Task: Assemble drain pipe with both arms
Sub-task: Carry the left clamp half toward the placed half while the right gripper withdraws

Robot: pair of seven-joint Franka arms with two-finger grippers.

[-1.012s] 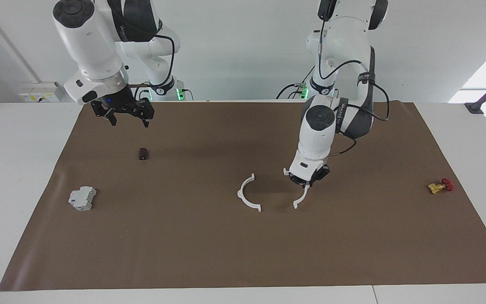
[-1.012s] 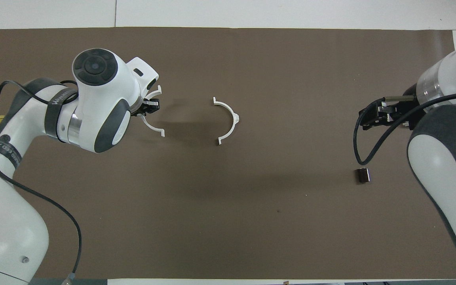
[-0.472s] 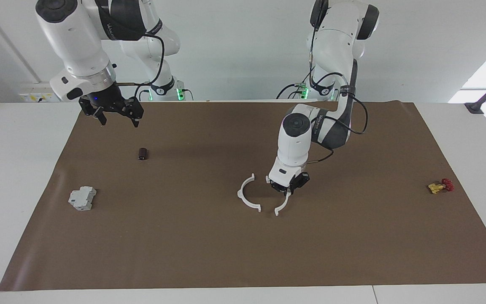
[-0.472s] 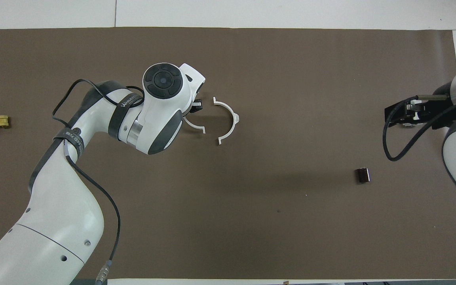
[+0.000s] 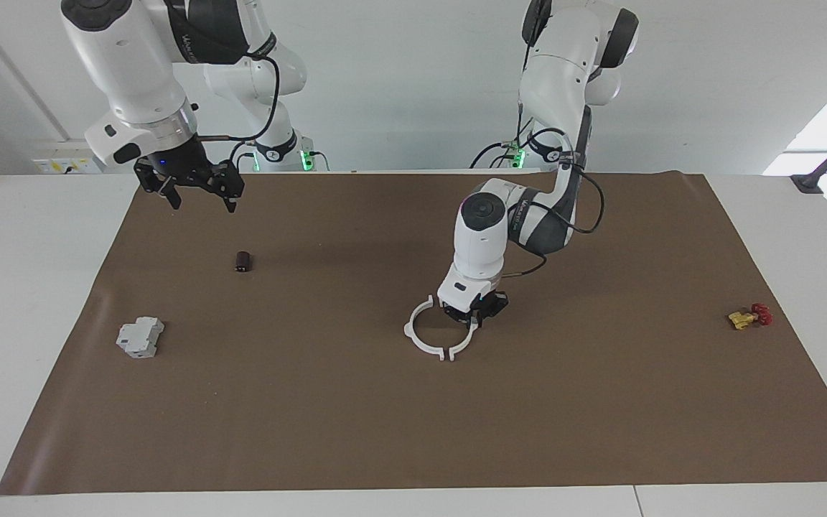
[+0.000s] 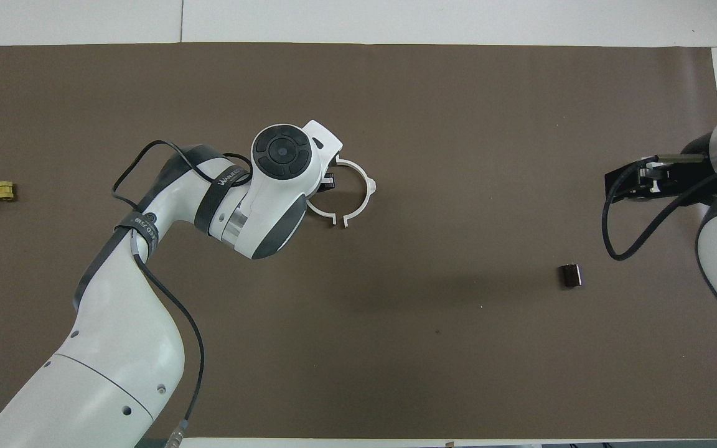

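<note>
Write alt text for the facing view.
The left gripper holds one thin white plastic half-ring against the other half-ring on the brown mat, nearly closing a ring. The right gripper waits high above the right arm's end of the mat.

You have a white table (image 5: 26,301) covered by a brown mat (image 5: 413,431). On the mat, near the middle, lie the two white half-rings (image 5: 424,337), their ends almost meeting into one ring. Toward the right arm's end lie a grey block (image 5: 140,337) and, nearer to the robots, a small dark cylinder (image 5: 243,261). Toward the left arm's end lies a small yellow-and-red part (image 5: 749,316).
</note>
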